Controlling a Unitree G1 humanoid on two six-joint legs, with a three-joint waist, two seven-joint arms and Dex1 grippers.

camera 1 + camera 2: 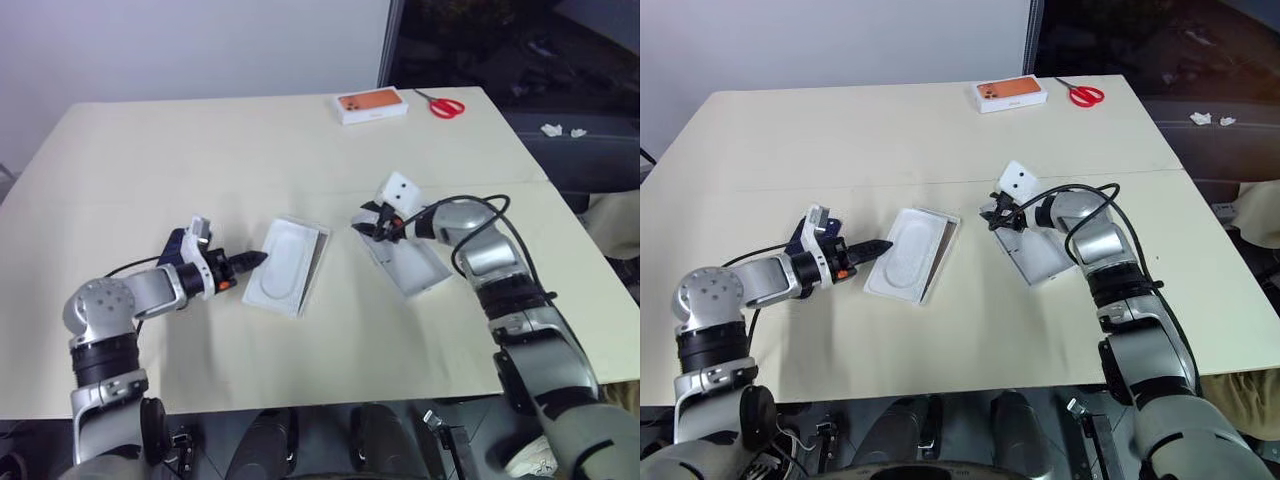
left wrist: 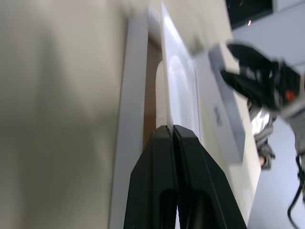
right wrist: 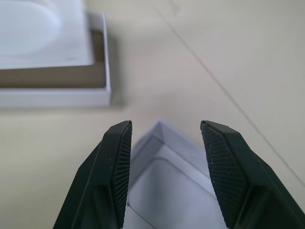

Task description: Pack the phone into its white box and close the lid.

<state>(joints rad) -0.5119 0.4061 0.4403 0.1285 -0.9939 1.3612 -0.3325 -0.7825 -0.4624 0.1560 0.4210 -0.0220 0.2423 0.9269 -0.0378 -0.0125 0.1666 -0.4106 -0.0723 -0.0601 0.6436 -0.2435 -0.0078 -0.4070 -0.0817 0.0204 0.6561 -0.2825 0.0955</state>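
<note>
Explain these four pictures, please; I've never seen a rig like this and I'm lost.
It is a two-armed robot at a table. The two wide pictures come from cameras in its head, looking down over its arms. The two close-ups come from a camera on each wrist. The left gripper is shut on the edge of a white insert lying on a shallow white box. The right gripper is open, holding nothing, over a white lid lying hollow side up. Near the far edge lie an orange-topped box and red scissors.
</note>
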